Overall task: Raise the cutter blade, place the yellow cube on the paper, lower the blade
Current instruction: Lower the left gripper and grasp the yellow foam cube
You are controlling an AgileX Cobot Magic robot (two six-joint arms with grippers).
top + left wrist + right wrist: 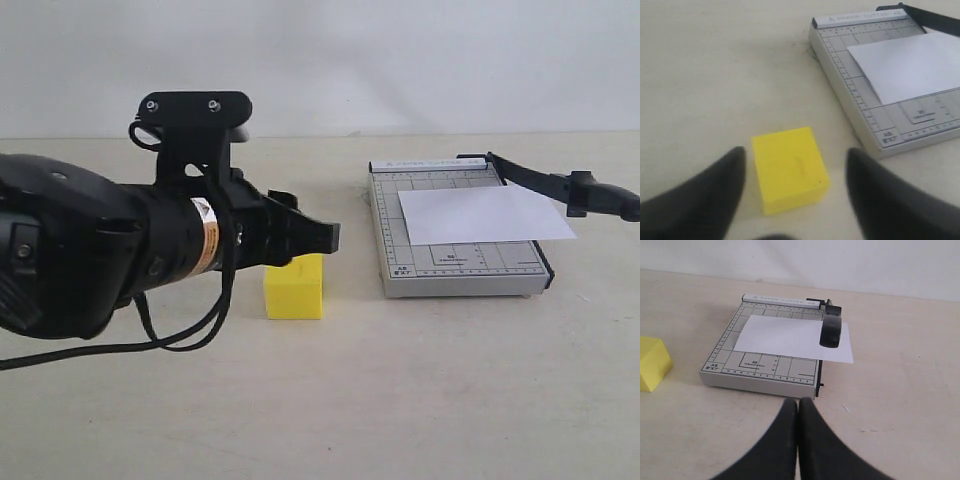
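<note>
Desk (420,400): pale beige and plain, with a white wall (420,60) behind it.
Trimmer board (405,255): grey with a printed grid. It lies flat on the desk, on the right side of the exterior view.
Paper (485,214): a white sheet lying on the board. One side goes a little over the board's edge, on the blade side.
Cutter blade (535,181): lifted from its hinge at the back corner of the board. Its thick black handle (600,194) hangs in the air above the paper's edge, and nothing holds it.
Yellow cube (790,169): stands on the desk to the left of the board, apart from it and not on the paper. A faint line mark shows on its upper face.
Left gripper (796,154): the jaws are spread wide, one on each side of the cube. They seem not to touch it, though the view is not clear here.
Right gripper (798,402): the jaws are pressed together and hold nothing. They are in front of the board and apart from it.
</note>
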